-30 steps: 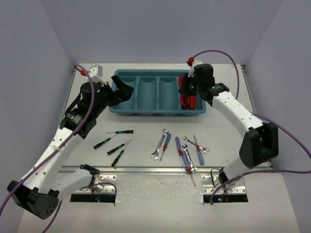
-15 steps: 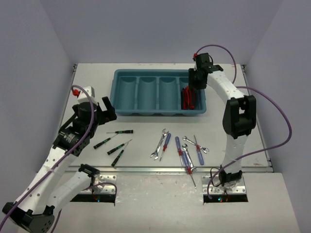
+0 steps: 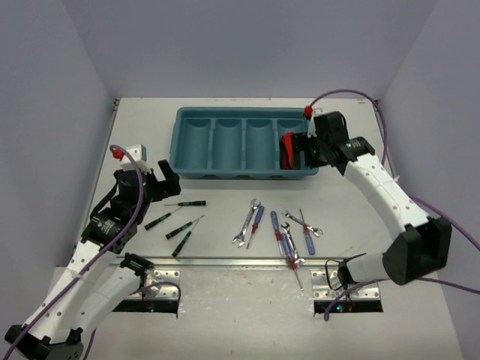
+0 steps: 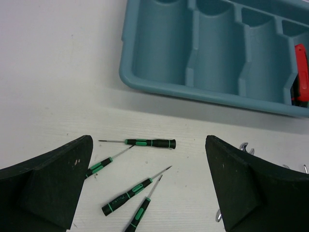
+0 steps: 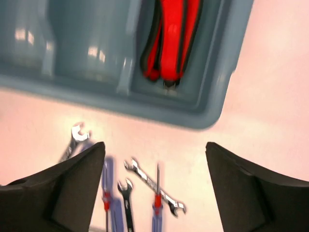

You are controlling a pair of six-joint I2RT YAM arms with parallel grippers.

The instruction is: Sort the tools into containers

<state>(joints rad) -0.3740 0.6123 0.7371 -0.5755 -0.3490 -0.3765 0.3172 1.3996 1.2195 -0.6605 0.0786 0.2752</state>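
At upper right, right end effector (image 5: 154,147) spread empty near pliers (image 3: 290,150) lying in rightmost compartment of tray (image 3: 240,111); lower left, left end effector (image 4: 148,145) splayed, empty, aimed at green screwdrivers (image 4: 135,188) on surface (image 3: 225,191).

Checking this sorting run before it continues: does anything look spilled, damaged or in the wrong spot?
Nothing stands out. The red pliers lie inside the rightmost compartment of the tray. The precision screwdrivers, wrenches and blue screwdrivers lie loose on the table, some overlapping, simply not yet sorted.
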